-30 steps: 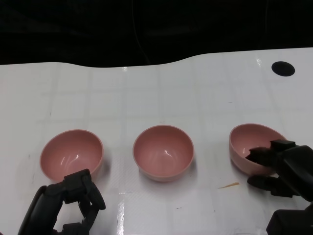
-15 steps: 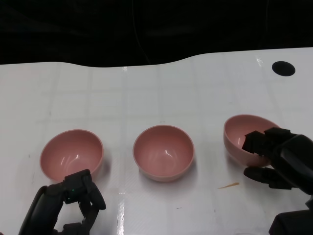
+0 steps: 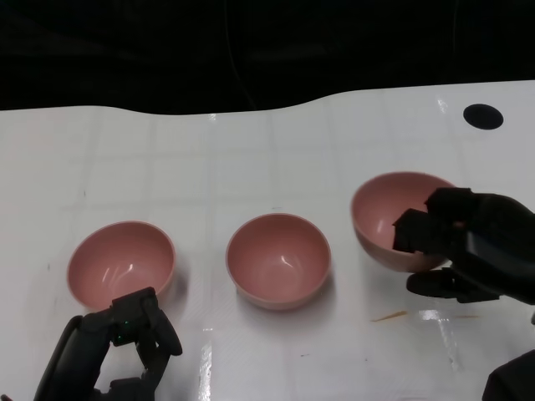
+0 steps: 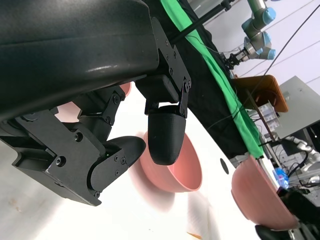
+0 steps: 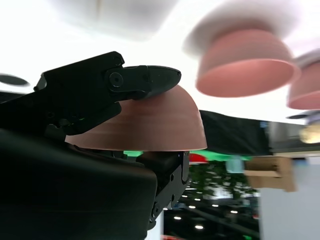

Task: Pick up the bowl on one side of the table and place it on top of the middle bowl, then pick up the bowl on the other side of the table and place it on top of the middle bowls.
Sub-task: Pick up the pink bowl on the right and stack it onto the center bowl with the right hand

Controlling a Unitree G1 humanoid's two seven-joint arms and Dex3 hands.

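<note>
The right hand (image 3: 456, 251) grips the right bowl (image 3: 393, 219) by its near rim, with fingers (image 3: 415, 232) hooked over the edge into the hollow and another finger under the outer wall; in the right wrist view the same hand (image 5: 107, 115) shows one finger (image 5: 142, 79) pressed on the rounded outside of that bowl (image 5: 155, 125) and another part of the hand inside the rim. The bowl is held with its opening facing up, and in the left wrist view it (image 4: 257, 195) appears clear of the white surface, with the dark fingertips of the right hand just below it at the frame's edge. It sits to the right of the middle bowl (image 3: 278, 260), near it but apart from it, not over it. The middle bowl stands upright on the white table (image 3: 251, 159), and the left bowl (image 3: 122, 263) stands upright well to the other side of it. The left hand (image 3: 117, 347) is low at the near edge of the table, just in front of the left bowl; its fingers (image 4: 167, 132) are curled in with a gap between them and nothing is in them, and whether it touches the left bowl cannot be told. On the table near the right hand lies a small orange sliver (image 3: 390, 317), and far back on the right is a black round spot (image 3: 484, 116).
</note>
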